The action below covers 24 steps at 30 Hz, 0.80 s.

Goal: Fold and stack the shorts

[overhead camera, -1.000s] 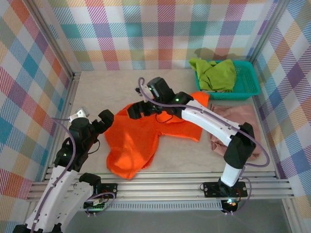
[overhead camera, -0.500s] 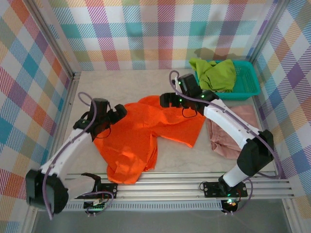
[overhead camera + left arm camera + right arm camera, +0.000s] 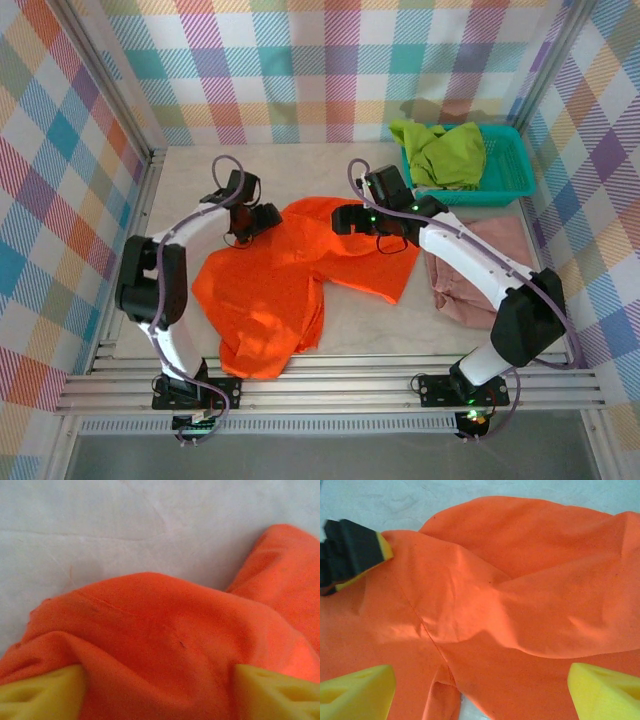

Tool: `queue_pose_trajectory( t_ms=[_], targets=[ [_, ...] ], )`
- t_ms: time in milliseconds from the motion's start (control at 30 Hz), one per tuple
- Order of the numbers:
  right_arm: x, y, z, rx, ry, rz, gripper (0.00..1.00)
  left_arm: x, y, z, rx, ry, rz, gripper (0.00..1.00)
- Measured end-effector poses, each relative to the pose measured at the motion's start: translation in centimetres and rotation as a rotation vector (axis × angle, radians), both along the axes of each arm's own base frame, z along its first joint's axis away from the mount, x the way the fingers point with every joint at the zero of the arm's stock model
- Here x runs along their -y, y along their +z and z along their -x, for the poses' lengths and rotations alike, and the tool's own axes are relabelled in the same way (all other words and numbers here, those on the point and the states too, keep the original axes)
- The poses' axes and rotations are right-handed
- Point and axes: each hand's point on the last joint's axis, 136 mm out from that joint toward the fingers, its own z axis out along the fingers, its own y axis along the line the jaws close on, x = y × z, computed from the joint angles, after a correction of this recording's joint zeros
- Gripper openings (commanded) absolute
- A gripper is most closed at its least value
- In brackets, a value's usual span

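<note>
The orange shorts (image 3: 290, 285) lie spread and rumpled in the middle of the table. My left gripper (image 3: 260, 220) sits low on their far left edge. In the left wrist view (image 3: 159, 692) a raised fold of orange cloth (image 3: 165, 645) fills the gap between its yellow fingertips (image 3: 42, 695), which still stand apart. My right gripper (image 3: 344, 218) hovers open over the shorts' far edge, its pads (image 3: 605, 690) wide above the flat orange cloth (image 3: 520, 605). The pink shorts (image 3: 480, 265) lie at the right, partly under the right arm. The green shorts (image 3: 445, 150) sit in the basket.
The teal mesh basket (image 3: 515, 175) stands at the back right corner. Checked walls close the table on three sides, with metal rails (image 3: 330, 385) along the near edge. The left gripper's black finger (image 3: 352, 555) shows in the right wrist view.
The left arm has swung forward to the shorts' far left edge and its jaws have narrowed around a fold. The right gripper moved right along the far edge, and the shorts lie spread wider.
</note>
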Motion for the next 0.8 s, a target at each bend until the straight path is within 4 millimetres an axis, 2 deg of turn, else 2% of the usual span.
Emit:
queue_pose_trajectory(
  t_ms=[100, 167, 267, 333, 400, 500, 567, 667, 733, 800],
  targets=[
    [0.0, 0.1, 0.0, 0.001, 0.000, -0.001, 0.89, 0.2, -1.3, -0.3, -0.041, -0.014, -0.007, 0.21],
    [0.0, 0.1, 0.0, 0.001, 0.000, -0.001, 0.89, 0.0, -0.9, -0.6, -0.047, -0.016, -0.014, 0.02],
    [0.0, 0.1, 0.0, 0.000, -0.002, -0.004, 0.89, -1.2, 2.1, -2.4, -0.006, 0.002, -0.015, 0.00],
    [-0.1, 0.2, -0.1, 0.002, -0.007, -0.011, 0.89, -3.2, 5.4, -4.3, 0.054, 0.042, -0.021, 0.00],
    [-0.3, 0.4, -0.2, 0.007, -0.008, -0.023, 0.89, -6.0, 9.9, -6.1, 0.139, 0.093, -0.040, 0.00],
    [-0.5, 0.7, -0.4, 0.017, -0.008, -0.040, 0.89, -9.8, 18.5, -7.6, 0.308, 0.163, -0.099, 0.00],
    [-0.6, 0.9, -0.6, 0.026, -0.009, -0.048, 0.89, -11.4, 25.3, -7.1, 0.446, 0.195, -0.130, 0.00],
    [-0.5, 1.4, -0.9, 0.041, -0.018, -0.063, 0.89, -11.1, 33.1, -4.2, 0.621, 0.203, -0.146, 0.00],
    [-0.3, 2.1, -1.1, 0.057, -0.028, -0.079, 0.89, -9.7, 36.3, -1.6, 0.703, 0.180, -0.157, 0.00],
    [0.5, 2.6, -1.2, 0.071, -0.046, -0.091, 0.90, -7.1, 37.6, 0.8, 0.758, 0.127, -0.153, 0.01]
  ],
)
